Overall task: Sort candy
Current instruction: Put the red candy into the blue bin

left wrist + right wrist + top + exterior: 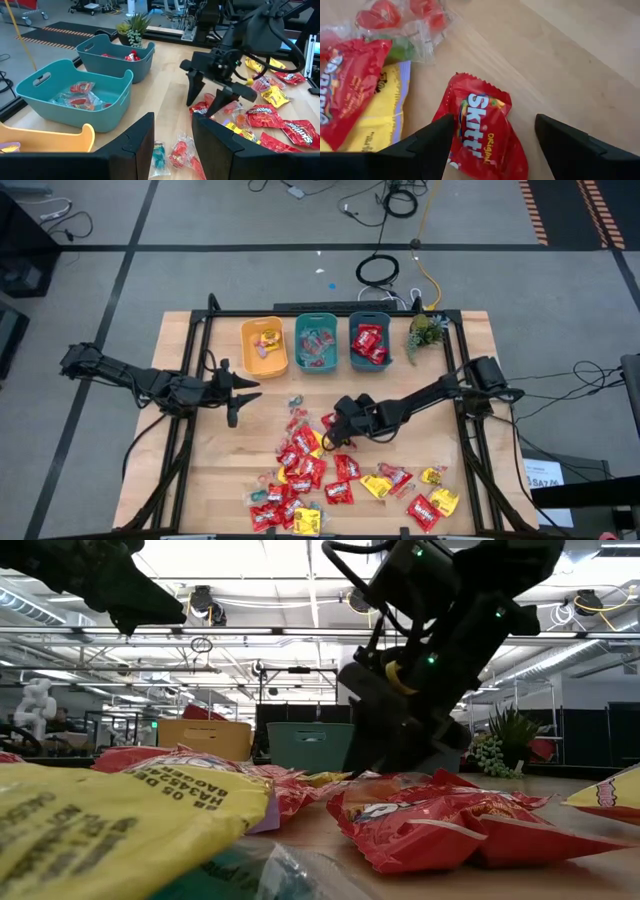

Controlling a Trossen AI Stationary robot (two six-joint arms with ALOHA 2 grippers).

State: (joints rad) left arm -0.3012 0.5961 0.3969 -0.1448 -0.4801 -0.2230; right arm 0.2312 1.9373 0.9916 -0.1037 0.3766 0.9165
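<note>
The right gripper (330, 428) sits low at centre frame, fingers spread wide astride a red packet (482, 132) on the surface (200, 490), apparently not yet touching it. The left gripper (240, 395), centre-left, hovers partly open and empty. Candy (330, 480) litters the lower middle.

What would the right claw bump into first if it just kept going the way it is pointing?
Most likely the red Skittles packet lying on the table. The right gripper points down at it with open fingers on either side, so it would meet the packet, then the wood beneath.
</note>
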